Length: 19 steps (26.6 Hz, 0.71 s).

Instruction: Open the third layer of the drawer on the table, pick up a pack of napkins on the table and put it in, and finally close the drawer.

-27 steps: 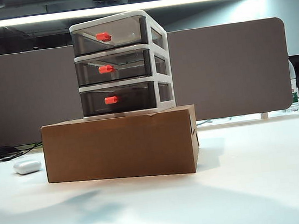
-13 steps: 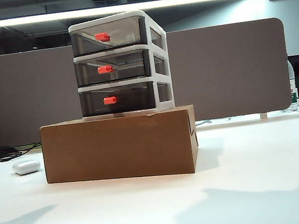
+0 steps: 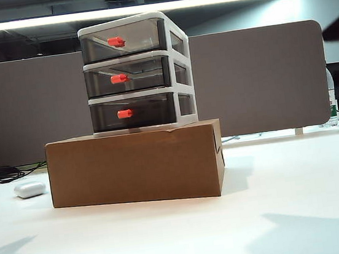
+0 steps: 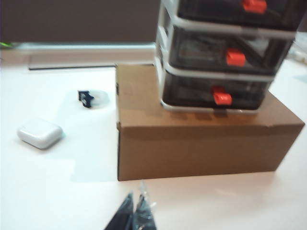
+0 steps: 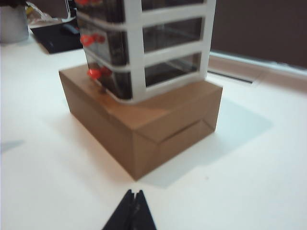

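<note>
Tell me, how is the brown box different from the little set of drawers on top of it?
The cardboard box is plain brown and solid; the set of drawers has a white frame with see-through smoky-grey fronts. The box is low and wide, resting on the white table; the drawers stand taller and narrower. The drawers have three red-orange knobs; the box has none. Both are closed and boxy.

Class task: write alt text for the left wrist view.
A three-tier drawer, all layers shut, stands on a brown cardboard box on the white table. A small white case lies beside it. The shut left end effector hangs in front.
</note>
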Tool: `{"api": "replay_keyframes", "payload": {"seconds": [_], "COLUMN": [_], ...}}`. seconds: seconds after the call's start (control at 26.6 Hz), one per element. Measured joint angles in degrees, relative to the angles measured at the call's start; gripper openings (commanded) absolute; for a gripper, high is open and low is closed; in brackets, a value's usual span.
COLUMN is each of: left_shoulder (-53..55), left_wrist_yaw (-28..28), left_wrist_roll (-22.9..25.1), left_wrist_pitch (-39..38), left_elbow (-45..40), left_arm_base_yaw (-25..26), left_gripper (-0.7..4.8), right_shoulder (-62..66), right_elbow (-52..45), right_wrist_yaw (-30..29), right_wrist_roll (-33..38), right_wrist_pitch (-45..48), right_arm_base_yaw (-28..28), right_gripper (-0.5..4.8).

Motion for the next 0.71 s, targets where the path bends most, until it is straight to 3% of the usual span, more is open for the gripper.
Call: {"api": "replay_keyframes", "payload": {"seconds": [0.34,0.56,0.71], "left_shoulder": [-0.1,-0.1,-0.1], "left_wrist_yaw": [4.0,-2.4,-3.4], "left_wrist_roll": [8.1,14.2,16.8], "left_wrist_pitch": [5.5,6.5,9.3], "left_elbow": [-5.0,-5.0,-5.0], "left_arm_base_yaw": [0.0,0.2,1.7], "left_gripper": [0.04,0.09,0.09], "right_shoulder": [-0.2,-0.5,-1.2], "right_elbow": [-4.8,-6.5,-6.5], "right_wrist_yaw": [-0.2,1.6,2.9], "right_wrist_roll": [0.0,-1.2,-3.0], "right_wrist_pitch": [3.4,7.5,7.8], "right_arm_base_yaw": [0.0,0.0,-0.6], "right_gripper": [-0.06,-0.06,-0.06]}}
